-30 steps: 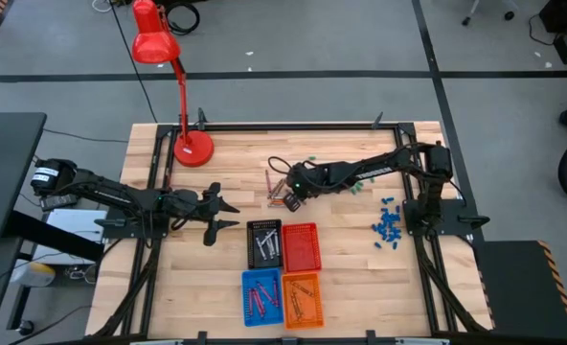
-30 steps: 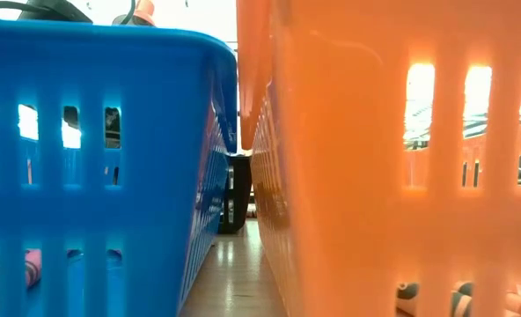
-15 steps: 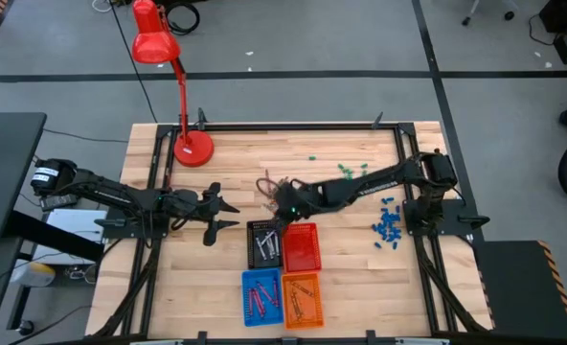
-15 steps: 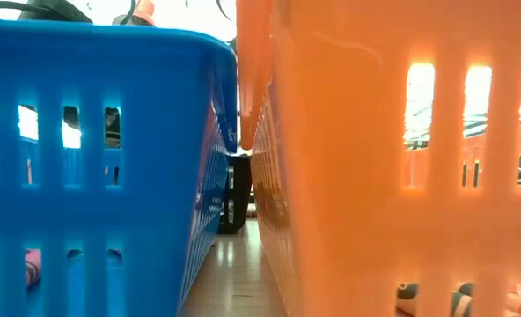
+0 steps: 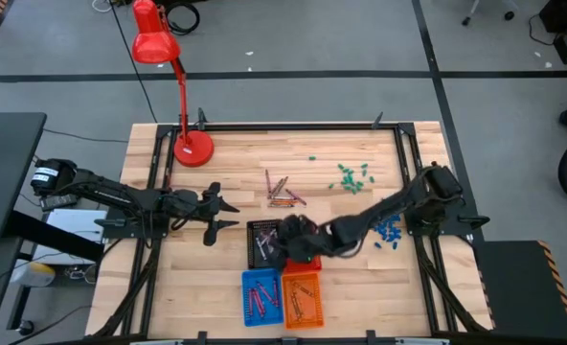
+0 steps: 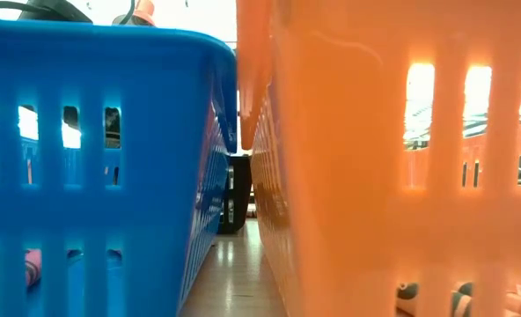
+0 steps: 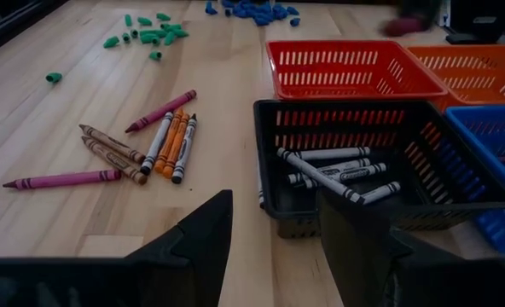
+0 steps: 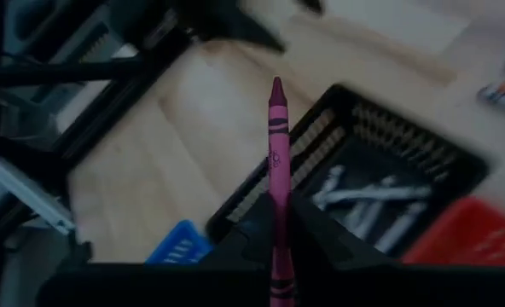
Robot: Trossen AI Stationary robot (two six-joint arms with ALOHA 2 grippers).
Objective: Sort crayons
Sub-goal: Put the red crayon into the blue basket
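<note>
Loose crayons (image 5: 282, 191) lie in a small pile on the table's middle; they also show in the left wrist view (image 7: 142, 147). My right gripper (image 5: 286, 241) is over the black basket (image 5: 261, 245) and the red basket (image 5: 307, 251), shut on a magenta crayon (image 8: 275, 162). My left gripper (image 5: 228, 209) is open and empty at the table's left, level with the black basket (image 7: 380, 170), which holds several black-and-white crayons. A blue basket (image 5: 260, 297) and an orange basket (image 5: 302, 299) near the front edge hold crayons. My right gripper pinches the magenta crayon's back part (image 8: 278, 223) between its two fingers. The crayon lies along the fingers and sticks out well past their tips, its point (image 8: 275, 85) leading. It is lifted clear, above the black basket (image 8: 380, 170).
Small green pieces (image 5: 352, 177) are scattered at the far right and blue pieces (image 5: 389, 228) at the right edge. A red desk lamp (image 5: 192, 146) stands at the far left. The low view is filled by the blue basket wall (image 6: 102, 158) and the orange basket wall (image 6: 392, 158).
My right gripper has gone from the loose crayon pile toward the table's near edge, carrying the magenta crayon clear of the table, and now stands over the black and red baskets.
</note>
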